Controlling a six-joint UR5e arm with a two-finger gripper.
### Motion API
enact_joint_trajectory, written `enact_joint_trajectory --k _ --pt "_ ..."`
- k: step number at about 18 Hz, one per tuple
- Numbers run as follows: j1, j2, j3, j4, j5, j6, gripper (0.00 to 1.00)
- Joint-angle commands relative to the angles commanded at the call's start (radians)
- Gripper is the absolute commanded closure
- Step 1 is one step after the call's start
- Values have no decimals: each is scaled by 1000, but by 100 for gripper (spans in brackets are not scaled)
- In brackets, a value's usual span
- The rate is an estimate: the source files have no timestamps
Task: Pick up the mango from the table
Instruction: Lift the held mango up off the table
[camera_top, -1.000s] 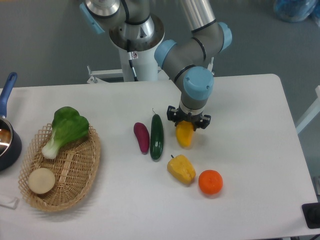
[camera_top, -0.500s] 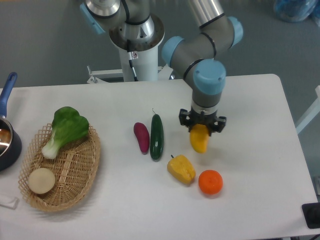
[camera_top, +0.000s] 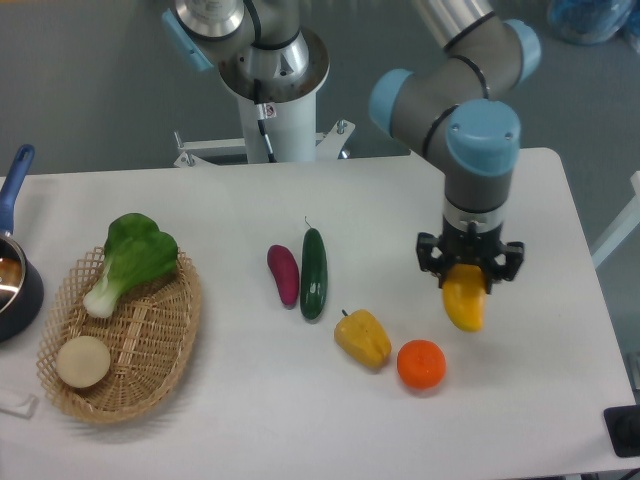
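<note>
One arm, and I see its gripper (camera_top: 469, 271) pinching the mango (camera_top: 464, 300) by the top, long axis hanging down, probably clear of the table (camera_top: 520, 400), orange (camera_top: 421, 364) just left-below.

I find no readable text, label, brand, number or sign anywhere in my camera view.
</note>
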Motion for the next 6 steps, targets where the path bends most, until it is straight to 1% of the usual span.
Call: enact_joint_trajectory --k 4,6 --pt "14 3 -1 -9 3 66 85" --pt "12 5 -1 -17 5 77 85"
